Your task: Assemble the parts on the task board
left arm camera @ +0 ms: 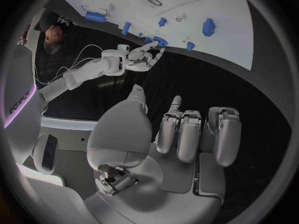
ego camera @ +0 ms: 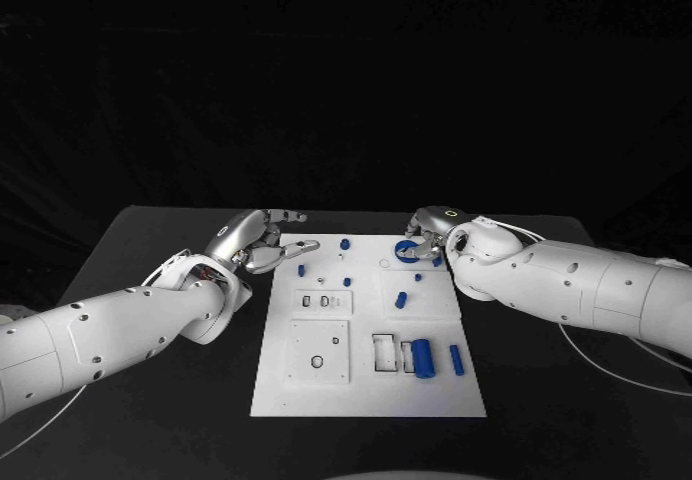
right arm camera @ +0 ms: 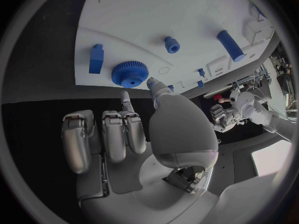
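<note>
The white task board [ego camera: 368, 395] lies mid-table. The left hand [ego camera: 257, 241] hovers off its far left corner, fingers loosely curled, empty, likely waiting. The right hand [ego camera: 428, 240] reaches the blue gear [right arm camera: 130, 73] near the far right corner, fingers apart, probably approaching to grasp.

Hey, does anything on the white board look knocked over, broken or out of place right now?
Nothing stands out. The task board lies flat, blue parts lie scattered on it, and the blue gear sits beside the right hand.
</note>
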